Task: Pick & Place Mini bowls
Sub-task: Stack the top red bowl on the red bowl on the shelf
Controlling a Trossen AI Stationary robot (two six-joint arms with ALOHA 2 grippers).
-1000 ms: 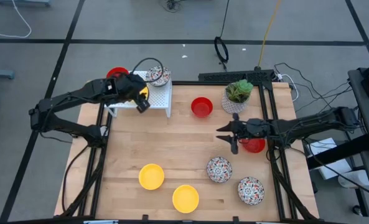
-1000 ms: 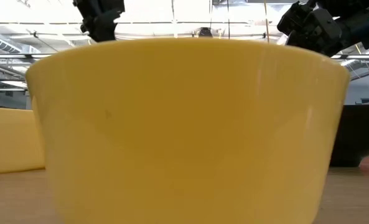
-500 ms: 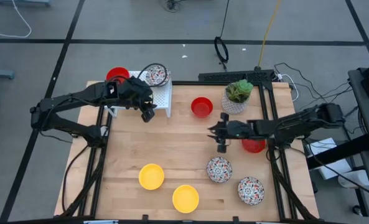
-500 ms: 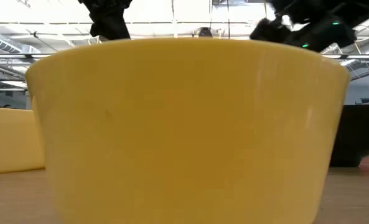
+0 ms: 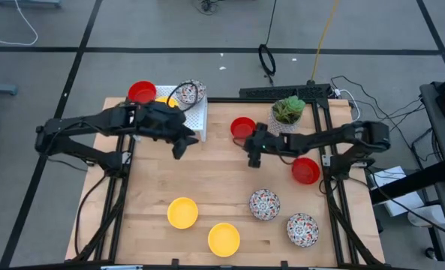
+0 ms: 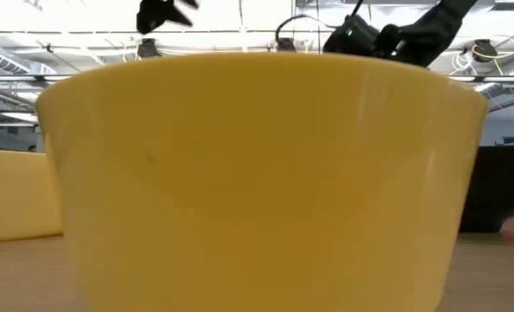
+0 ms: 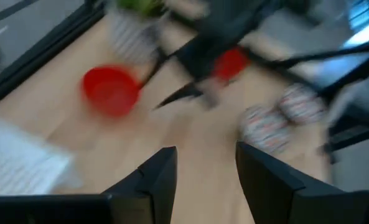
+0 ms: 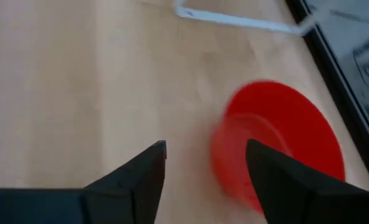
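Observation:
Three bowls sit on the white rack (image 5: 186, 120) at the far left: red (image 5: 142, 92), yellow (image 5: 166, 100) and speckled (image 5: 190, 91). On the table stand a red bowl (image 5: 242, 127), another red bowl (image 5: 305, 170), two yellow bowls (image 5: 182, 212) (image 5: 224, 238) and two speckled bowls (image 5: 264, 203) (image 5: 302, 229). My left gripper (image 5: 181, 146) (image 7: 206, 168) is open and empty, just off the rack's near right corner. My right gripper (image 5: 254, 154) (image 8: 206, 168) is open and empty, just short of the far red bowl (image 8: 277, 143).
A white pot with a green plant (image 5: 286, 114) stands right of the far red bowl, beside my right arm. In the low view one yellow bowl (image 6: 265, 173) fills the picture, hiding most of the table. Bare wood lies between the two grippers.
My left gripper has come off the rack toward the table's near edge and right, turning as it went. My right gripper has moved toward the table's left and far edge and sunk, from beside the right red bowl to the far red bowl.

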